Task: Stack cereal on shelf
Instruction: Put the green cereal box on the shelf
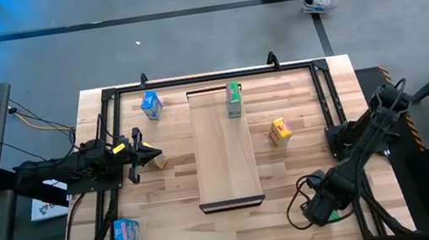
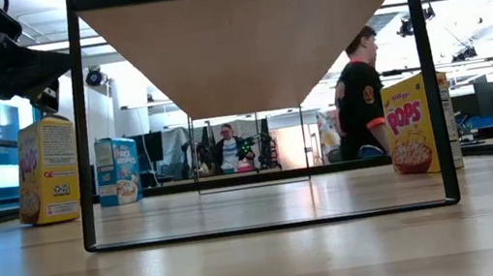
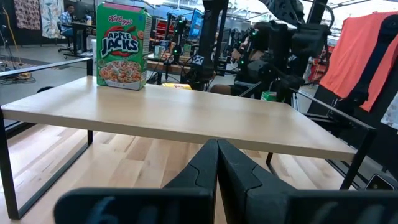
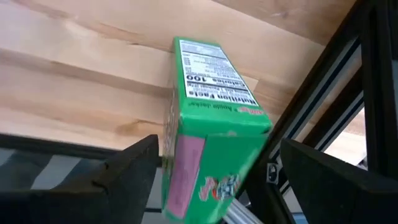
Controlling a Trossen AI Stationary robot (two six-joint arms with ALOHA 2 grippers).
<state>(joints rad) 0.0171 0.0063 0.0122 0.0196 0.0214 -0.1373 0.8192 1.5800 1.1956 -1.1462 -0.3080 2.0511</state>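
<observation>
One green box (image 1: 234,99) stands on the shelf (image 1: 226,165) near its far end, close to the right long edge; the left wrist view shows it upright there. A second green box (image 4: 208,130) stands on the table by the front-right corner, between the spread fingers of the right gripper (image 1: 323,208), which bracket it but are not yet pressed on it. A blue box (image 1: 151,105) sits near the table's far-left corner, another blue box (image 1: 126,231) near the front-left corner, and a yellow box (image 1: 280,131) stands on the table just right of the shelf. The left gripper (image 1: 148,157) hovers off the shelf's left long edge with its fingers pressed together and nothing between them; a yellow bit beside its tip is another box. The main risk lies on the right: the green box stands askew between the fingers and close to the black frame rail, so a closing grasp could catch a corner, twist the box or crush the thin cardboard. Lifting it could also knock the frame, and carrying it across could hit the yellow box.
</observation>
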